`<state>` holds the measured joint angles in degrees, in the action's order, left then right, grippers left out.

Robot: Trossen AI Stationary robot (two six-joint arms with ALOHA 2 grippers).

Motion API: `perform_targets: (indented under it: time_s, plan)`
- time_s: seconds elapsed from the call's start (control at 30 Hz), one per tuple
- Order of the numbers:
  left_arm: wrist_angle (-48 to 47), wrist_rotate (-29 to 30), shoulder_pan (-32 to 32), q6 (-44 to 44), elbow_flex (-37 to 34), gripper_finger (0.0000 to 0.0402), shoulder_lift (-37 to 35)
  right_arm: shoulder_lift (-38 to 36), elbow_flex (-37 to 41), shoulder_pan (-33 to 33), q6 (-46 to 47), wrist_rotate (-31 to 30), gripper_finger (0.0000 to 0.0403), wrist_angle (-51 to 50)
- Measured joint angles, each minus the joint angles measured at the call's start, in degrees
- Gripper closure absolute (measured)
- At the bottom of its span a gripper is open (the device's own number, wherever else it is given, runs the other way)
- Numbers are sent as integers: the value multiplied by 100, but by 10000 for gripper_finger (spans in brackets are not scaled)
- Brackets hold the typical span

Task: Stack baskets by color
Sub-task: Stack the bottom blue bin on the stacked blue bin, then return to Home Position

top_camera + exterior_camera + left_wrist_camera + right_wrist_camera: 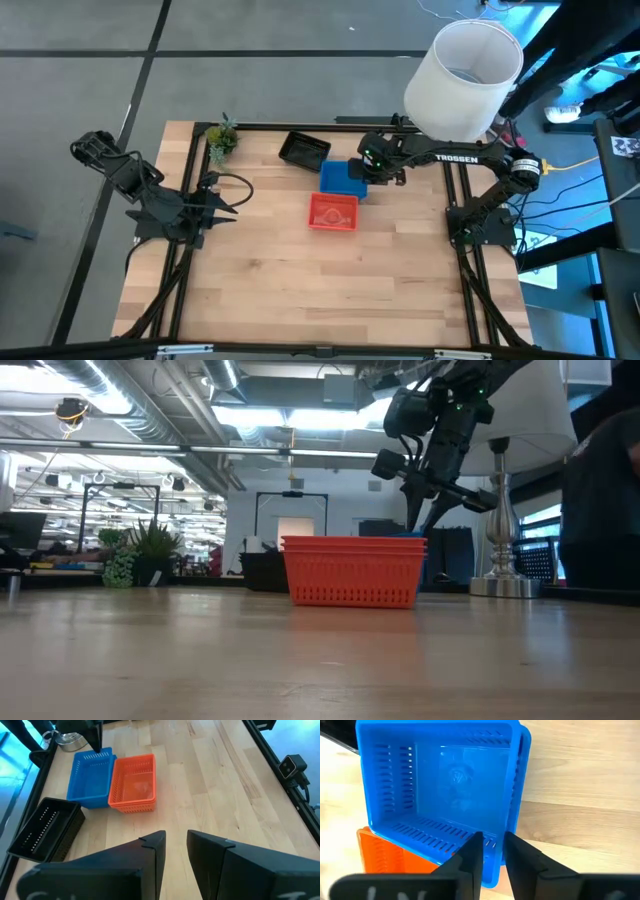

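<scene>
Just above the blue basket, beside the orange basket, the right hand hangs slightly spread astride its rim; lifting carelessly could snag and tip it.

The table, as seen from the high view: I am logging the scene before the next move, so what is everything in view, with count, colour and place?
blue baskets: stack, count unclear, blue, centre-back of table, under the right claw.
orange baskets: stack, count unclear, orange, in front of and touching the blue stack.
black baskets: stack, count unclear, black, back of table, left of the blue.
plant: one, green, back left corner.
lampshade: one, white, back right.
left claw: one, dark, open, empty, waiting at the left side.
right claw: one, dark, slightly open over the blue stack's rim.
</scene>
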<state>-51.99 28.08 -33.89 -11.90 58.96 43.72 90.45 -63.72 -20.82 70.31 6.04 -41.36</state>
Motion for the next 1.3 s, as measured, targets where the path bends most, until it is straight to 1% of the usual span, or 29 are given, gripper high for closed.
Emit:
perform_targets:
  time_s: [0.27,0.4,0.53,0.73,0.9,1.0,1.1,1.17,1.3]
  plan:
    - [0,-2,-2,-1,0,331,0,-32,0,0,-24,136,328,5]
    - [0,-2,0,-1,0,331,0,-139,-11,48,-285,135,329,22]
    - [0,-4,-1,-1,0,331,2,-142,-9,76,-55,320,329,103]
    - [0,-4,-2,0,0,331,1,-143,-9,90,-48,262,329,127]
    - [0,-4,-1,0,0,331,2,-175,-9,100,-598,209,329,103]
    - [0,-7,-2,-2,0,331,0,-175,-9,114,-1062,420,329,-6]
    - [-2,-5,-2,0,0,331,0,-175,-8,114,-1108,553,329,-285]
    - [-2,-6,-1,0,0,331,2,-200,-2,116,-1244,442,329,-361]
    - [-4,-4,-1,-28,0,331,0,-560,0,313,-1740,-153,329,-56]
